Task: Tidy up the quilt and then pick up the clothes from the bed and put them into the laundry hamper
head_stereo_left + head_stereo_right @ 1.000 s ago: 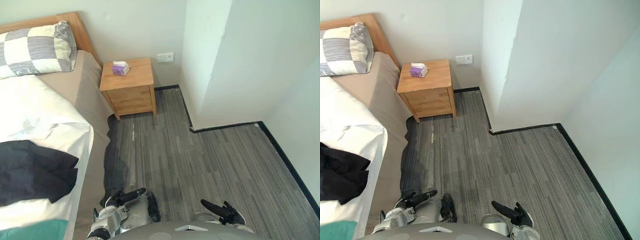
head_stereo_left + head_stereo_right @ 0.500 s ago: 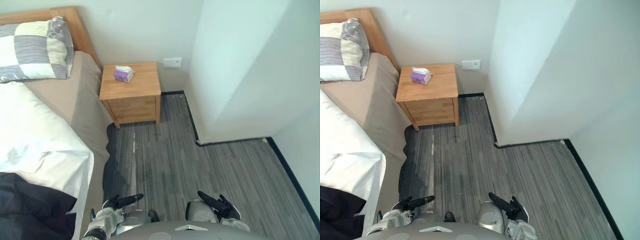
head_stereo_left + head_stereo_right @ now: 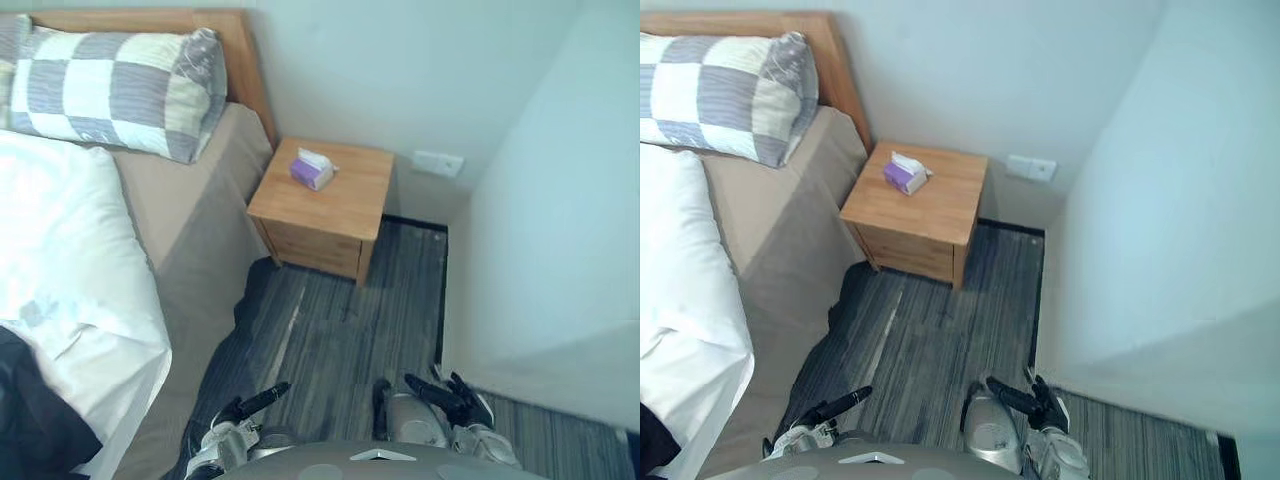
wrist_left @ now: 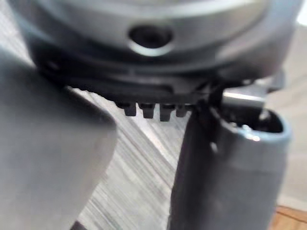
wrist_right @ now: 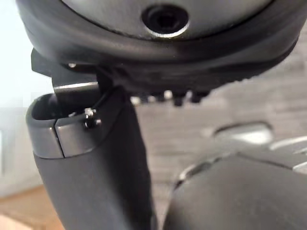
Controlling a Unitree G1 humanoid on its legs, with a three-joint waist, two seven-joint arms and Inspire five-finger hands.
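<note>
- Quilt (image 3: 60,240) lies on the bed (image 3: 190,220), dark clothes (image 3: 35,425) on it near the side edge.
- The camera has swung; things unmoved, tidying unstarted.
- Left hand (image 3: 245,405), right hand (image 3: 458,397): empty, fingers relaxed.

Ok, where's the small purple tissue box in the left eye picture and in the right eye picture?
Left eye view: the small purple tissue box sits near the upper middle, on the wooden nightstand, towards its bed-side rear.
Right eye view: the same box sits left of centre, in the upper part, on that nightstand.
Shared landmark: the white wall socket, on the wall just right of the nightstand in both views.
</note>
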